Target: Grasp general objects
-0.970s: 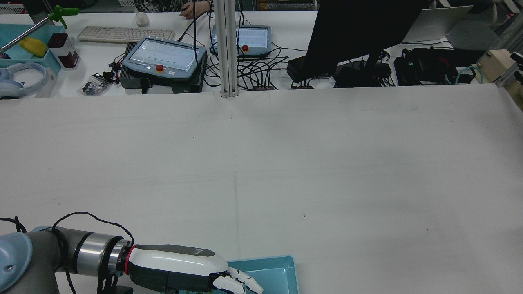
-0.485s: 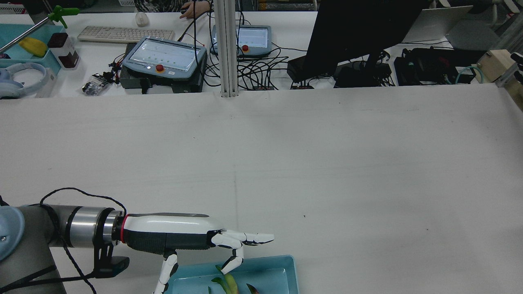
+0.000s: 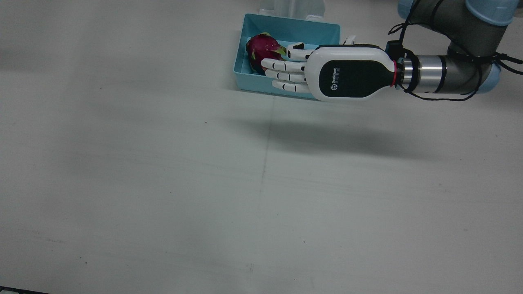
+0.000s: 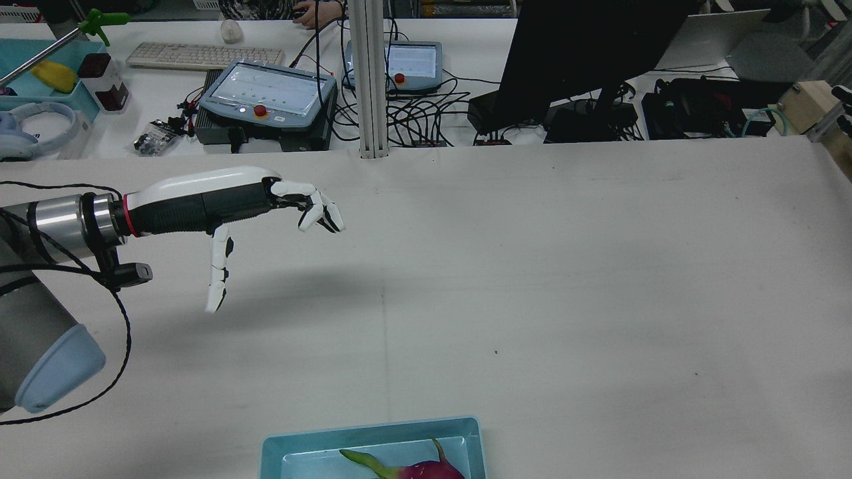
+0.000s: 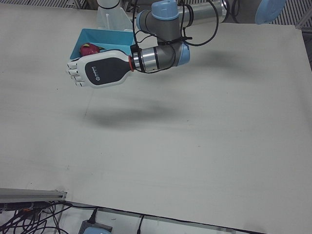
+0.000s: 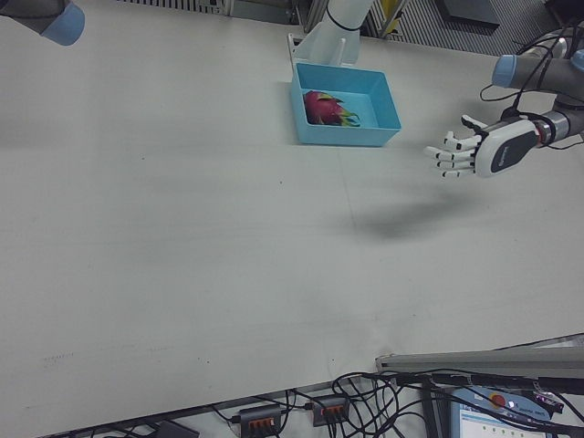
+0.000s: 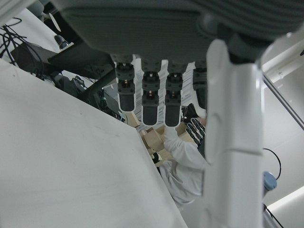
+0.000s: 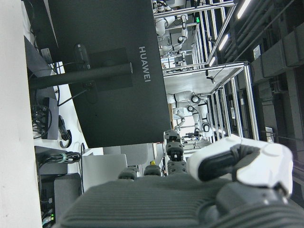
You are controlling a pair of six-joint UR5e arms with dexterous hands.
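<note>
Dragon fruit (image 6: 330, 108) lying in blue tray (image 6: 381, 136), upper centre of frame; left robot hand (image 4: 219, 199) raised, fingers partly curled, empty. Risk: clipping tray wall, shoving tray along bench (image 6: 228, 255)

Cameras ring the blue tray (image 3: 245, 77)
Front view overhead, rear view opposite; both share tray and surface (image 4: 532, 266).
</note>
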